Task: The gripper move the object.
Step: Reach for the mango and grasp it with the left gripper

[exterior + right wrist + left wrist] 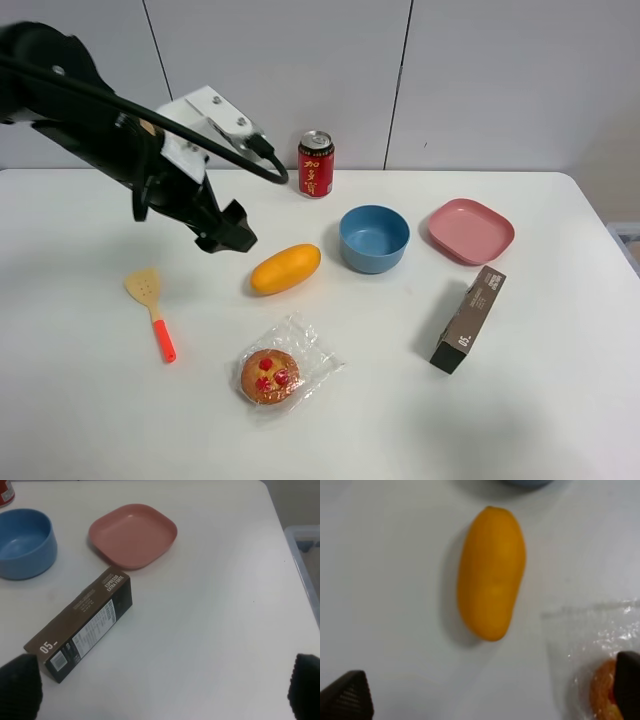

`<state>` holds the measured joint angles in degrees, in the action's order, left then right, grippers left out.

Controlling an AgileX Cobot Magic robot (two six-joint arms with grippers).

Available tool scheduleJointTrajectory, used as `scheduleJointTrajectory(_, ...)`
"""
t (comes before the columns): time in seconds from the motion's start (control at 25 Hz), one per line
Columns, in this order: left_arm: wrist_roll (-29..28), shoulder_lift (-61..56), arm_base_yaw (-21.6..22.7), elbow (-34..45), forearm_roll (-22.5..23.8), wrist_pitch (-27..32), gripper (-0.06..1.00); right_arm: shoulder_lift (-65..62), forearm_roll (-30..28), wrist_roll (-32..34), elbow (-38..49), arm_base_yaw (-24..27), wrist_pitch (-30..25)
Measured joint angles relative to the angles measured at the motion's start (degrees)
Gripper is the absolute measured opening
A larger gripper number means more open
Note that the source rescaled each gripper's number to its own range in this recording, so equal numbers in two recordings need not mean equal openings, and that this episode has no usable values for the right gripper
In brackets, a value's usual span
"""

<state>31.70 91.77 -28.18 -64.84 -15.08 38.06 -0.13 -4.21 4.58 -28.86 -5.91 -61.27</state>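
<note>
The yellow-orange mango (pixel 285 268) lies on the white table, left of the blue bowl (pixel 374 238). My left gripper (pixel 228 232), black under a white bracket, hovers just up and left of the mango without touching it. In the left wrist view the mango (pixel 491 572) lies whole ahead of the left gripper (pixel 487 695). Its two fingertips (pixel 345 697) stand wide apart and hold nothing. My right gripper (pixel 162 690) is open and empty over bare table near the brown box (pixel 82 625). It is out of the exterior high view.
A wrapped pastry (pixel 270 375) lies in front of the mango. A spatula (pixel 150 305) with an orange handle lies at the left. A red can (pixel 316 164) stands at the back. A pink plate (pixel 470 230) and a brown box (pixel 468 318) are on the right. A clear bin (pixel 305 555) stands beyond the table's right edge.
</note>
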Motion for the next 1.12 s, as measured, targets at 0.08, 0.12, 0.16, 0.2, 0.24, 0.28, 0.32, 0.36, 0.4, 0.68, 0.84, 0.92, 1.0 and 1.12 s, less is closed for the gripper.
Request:
scheduleJointTrajectory(0.08, 0.0, 2.6, -1.7, 0.0, 0.2, -2.2, 0.99, 0.0, 0.0, 0.0, 0.0, 0.0, 0.0)
scheduleJointTrajectory(0.12, 0.0, 3.9, -2.4, 0.0, 0.2, -3.1, 0.99, 0.0, 0.0, 0.0, 0.0, 0.0, 0.0)
scheduleJointTrajectory(0.16, 0.0, 5.3, -2.9, -0.1, 0.2, -4.0, 0.99, 0.0, 0.0, 0.0, 0.0, 0.0, 0.0)
scheduleJointTrajectory(0.2, 0.0, 6.6, -3.1, 0.0, 0.2, -5.0, 0.99, 0.0, 0.0, 0.0, 0.0, 0.0, 0.0)
scheduleJointTrajectory(0.24, 0.0, 7.7, -3.3, 0.0, 0.2, -5.9, 0.99, 0.0, 0.0, 0.0, 0.0, 0.0, 0.0)
scheduleJointTrajectory(0.28, 0.0, 8.8, -3.4, 0.0, 0.2, -6.8, 0.99, 0.0, 0.0, 0.0, 0.0, 0.0, 0.0)
scheduleJointTrajectory(0.32, 0.0, 9.9, -3.4, 0.0, 0.2, -7.8, 0.99, 0.0, 0.0, 0.0, 0.0, 0.0, 0.0)
scheduleJointTrajectory(0.36, 0.0, 10.7, -3.4, 0.0, 0.2, -8.9, 0.99, 0.0, 0.0, 0.0, 0.0, 0.0, 0.0)
scheduleJointTrajectory(0.4, 0.0, 11.6, -3.4, 0.0, 0.3, -10.0, 0.99, 0.0, 0.0, 0.0, 0.0, 0.0, 0.0)
scheduleJointTrajectory(0.68, 0.0, 15.6, -3.4, -0.1, 0.2, -14.5, 0.99, 0.0, 0.0, 0.0, 0.0, 0.0, 0.0)
scheduleJointTrajectory(0.84, 0.0, 17.7, -3.4, -0.1, 0.2, -16.3, 0.99, 0.0, 0.0, 0.0, 0.0, 0.0, 0.0)
scheduleJointTrajectory(0.92, 0.0, 18.6, -3.4, -0.1, 0.2, -16.9, 0.99, 0.0, 0.0, 0.0, 0.0, 0.0, 0.0)
scheduleJointTrajectory(1.0, 0.0, 19.3, -3.4, -0.1, 0.2, -17.7, 0.99, 0.0, 0.0, 0.0, 0.0, 0.0, 0.0)
scheduleJointTrajectory(1.12, 0.0, 20.3, -3.5, -0.1, 0.2, -20.1, 0.99, 0.0, 0.0, 0.0, 0.0, 0.0, 0.0)
